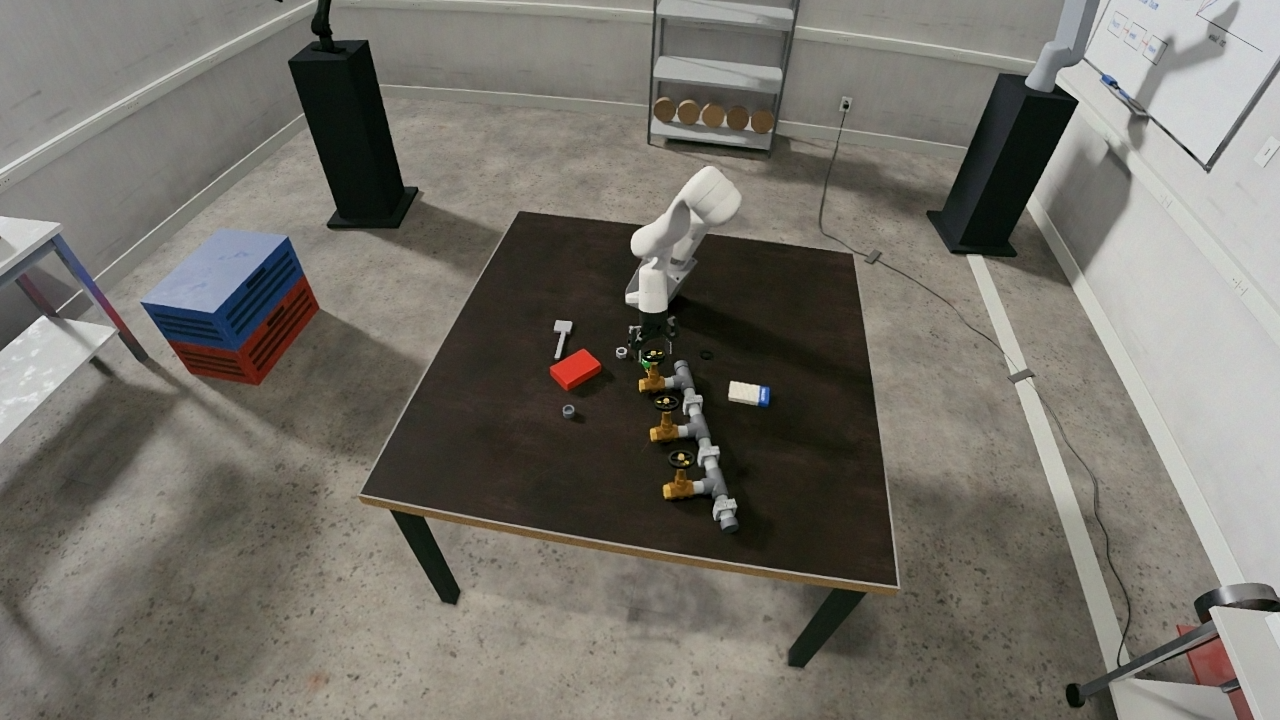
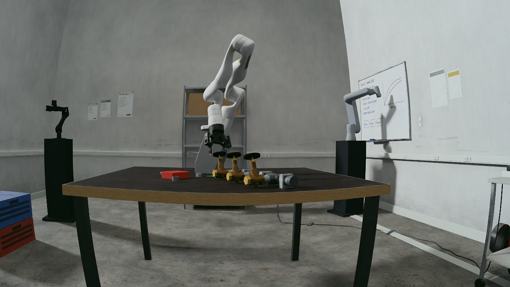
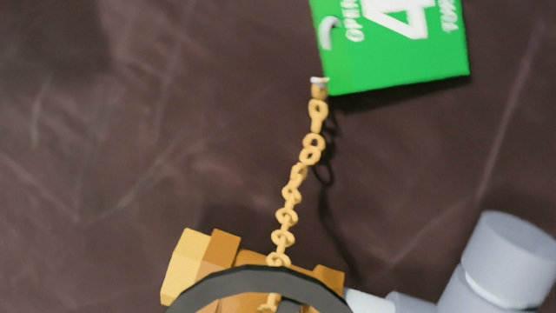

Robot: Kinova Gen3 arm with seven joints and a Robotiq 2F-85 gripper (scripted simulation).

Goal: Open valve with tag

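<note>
Three brass valves with black handwheels stand along a grey pipe (image 1: 704,438) on the dark table. A green tag (image 3: 391,41) showing a large 4 lies on the table, joined by a gold chain (image 3: 297,183) to the far valve (image 1: 653,371). That valve's handwheel (image 3: 261,289) shows at the bottom edge of the wrist view. My gripper (image 2: 217,144) is open and empty, pointing down just above this far valve's handwheel (image 2: 219,154). The middle valve (image 1: 665,419) and the near valve (image 1: 680,474) stand apart from the gripper.
A red block (image 1: 574,368), a small grey hammer-like piece (image 1: 560,336), grey rings (image 1: 568,411), a black ring (image 1: 706,358) and a white and blue block (image 1: 748,393) lie around the pipe. The arm's base (image 1: 657,286) stands behind the valves.
</note>
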